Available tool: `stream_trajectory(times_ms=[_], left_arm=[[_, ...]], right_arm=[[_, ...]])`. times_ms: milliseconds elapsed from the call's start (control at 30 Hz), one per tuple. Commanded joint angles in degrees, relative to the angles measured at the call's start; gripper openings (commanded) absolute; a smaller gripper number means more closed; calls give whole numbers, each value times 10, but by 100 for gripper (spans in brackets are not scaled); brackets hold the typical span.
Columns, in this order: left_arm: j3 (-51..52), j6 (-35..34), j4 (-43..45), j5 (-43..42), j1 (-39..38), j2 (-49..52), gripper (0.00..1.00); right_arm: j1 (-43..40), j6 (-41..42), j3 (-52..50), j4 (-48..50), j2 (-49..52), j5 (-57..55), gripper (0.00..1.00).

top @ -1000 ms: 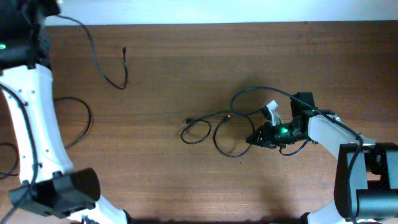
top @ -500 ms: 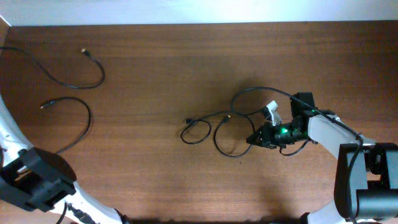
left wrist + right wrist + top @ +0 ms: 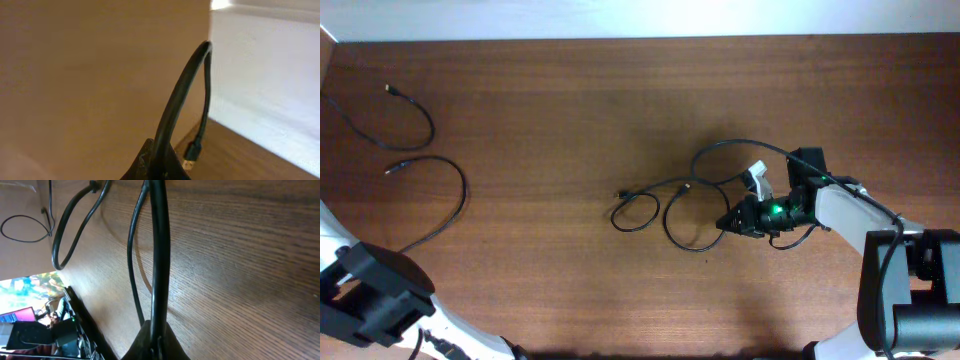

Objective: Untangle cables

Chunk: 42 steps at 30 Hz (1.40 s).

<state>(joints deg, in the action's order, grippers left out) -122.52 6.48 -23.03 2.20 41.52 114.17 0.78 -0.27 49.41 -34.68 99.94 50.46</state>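
White arm links, black right claw, green light

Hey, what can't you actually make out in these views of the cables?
Left end effector: outside the overhead view; cut by the left wrist view's bottom edge.
Held cable: blurred close-up, which table cable it is unclear.
Tangled cables: which strand crosses on top, too small overhead.
Right end effector: grip too dark and small overhead, cropped in the right wrist view.
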Motion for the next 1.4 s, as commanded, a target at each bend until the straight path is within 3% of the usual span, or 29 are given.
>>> stream_trajectory(times_ms=[0,300,533,567,600,633,1000,1133,1300,1367], left_arm=[[-4,9,-3,-61,-29,35,0],[-4,9,-36,-73,-120,165,0],[-4,9,-34,-71,-136,202,3],[-4,9,-32,-71,-136,202,40],[-4,9,-32,-71,-136,202,87],[-4,9,-33,-71,-136,202,99],[-7,9,-58,-69,-136,136,99],[-7,-157,-84,-53,-125,76,99],[-6,-297,-165,-196,-90,68,99],[-6,-320,-198,-228,-77,69,99]], right_arm=[[0,-8,5,1,2,-1,4],[0,-8,5,1,2,-1,4],[0,-8,5,3,2,-1,4],[0,-8,5,6,2,-1,4],[0,-8,5,9,2,-1,4],[0,-8,5,11,2,-1,4],[0,-8,5,10,2,-1,5],[0,-8,5,10,2,-1,5],[0,-8,5,10,2,-1,5],[0,-8,5,10,2,-1,5]])
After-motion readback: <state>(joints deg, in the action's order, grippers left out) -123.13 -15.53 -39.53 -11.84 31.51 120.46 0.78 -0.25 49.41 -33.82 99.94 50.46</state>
